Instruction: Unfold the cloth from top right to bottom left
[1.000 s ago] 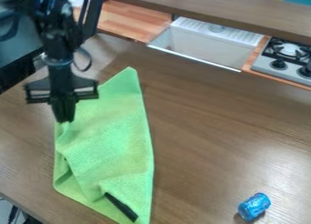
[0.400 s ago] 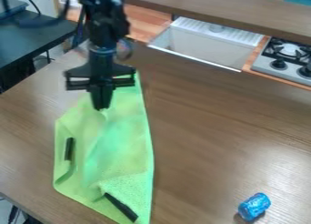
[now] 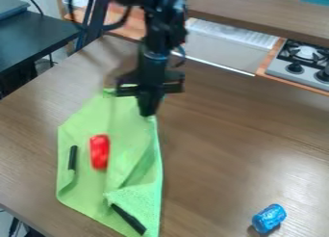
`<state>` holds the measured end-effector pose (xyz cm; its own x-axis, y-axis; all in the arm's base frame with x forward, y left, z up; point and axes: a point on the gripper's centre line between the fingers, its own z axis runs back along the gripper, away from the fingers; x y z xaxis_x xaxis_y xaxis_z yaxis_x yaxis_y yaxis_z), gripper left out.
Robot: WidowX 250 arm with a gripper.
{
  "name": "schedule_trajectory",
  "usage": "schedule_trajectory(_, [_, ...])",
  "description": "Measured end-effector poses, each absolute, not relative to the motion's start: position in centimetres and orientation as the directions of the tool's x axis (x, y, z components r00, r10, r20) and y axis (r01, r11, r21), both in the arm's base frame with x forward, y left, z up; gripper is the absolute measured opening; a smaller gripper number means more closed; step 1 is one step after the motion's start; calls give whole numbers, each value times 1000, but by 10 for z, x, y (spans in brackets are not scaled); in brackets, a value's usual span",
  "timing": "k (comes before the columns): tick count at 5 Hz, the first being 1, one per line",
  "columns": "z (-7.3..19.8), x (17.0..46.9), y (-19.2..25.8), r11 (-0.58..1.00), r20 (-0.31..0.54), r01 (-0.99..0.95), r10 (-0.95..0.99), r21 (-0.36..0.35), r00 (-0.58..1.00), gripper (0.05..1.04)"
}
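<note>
At the near end, toward half past five, the black strip [image 3: 128, 220] on the cloth [image 3: 122, 115] lies where it did. The blue can [image 3: 269, 218], at five o'clock on the table [image 3: 225, 135], hasn't moved either. Over the cloth's middle, the top layer has been drawn away toward three o'clock, and a red thing [image 3: 99, 152] has come into sight, beside the second black strip [image 3: 72, 157] at nine. Farther off, the gripper [image 3: 148, 114] has travelled that same way and is now at the cloth's one o'clock side, its fingers close together and seemingly pinching the edge.

So the cloth looks to be opening, though the pull has gone rightward rather than down to the lower left the task names; I'd judge it partway done.

The cloth sits at about seven o'clock on the table, narrow end pointing nearly to six, its long axis running from there to just short of twelve.
</note>
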<state>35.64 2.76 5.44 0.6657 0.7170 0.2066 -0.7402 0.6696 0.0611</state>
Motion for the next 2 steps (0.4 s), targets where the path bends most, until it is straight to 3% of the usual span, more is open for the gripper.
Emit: schedule_trajectory(2, [44, 386, -12, 650, 213, -754, 727, 96, 653, 60])
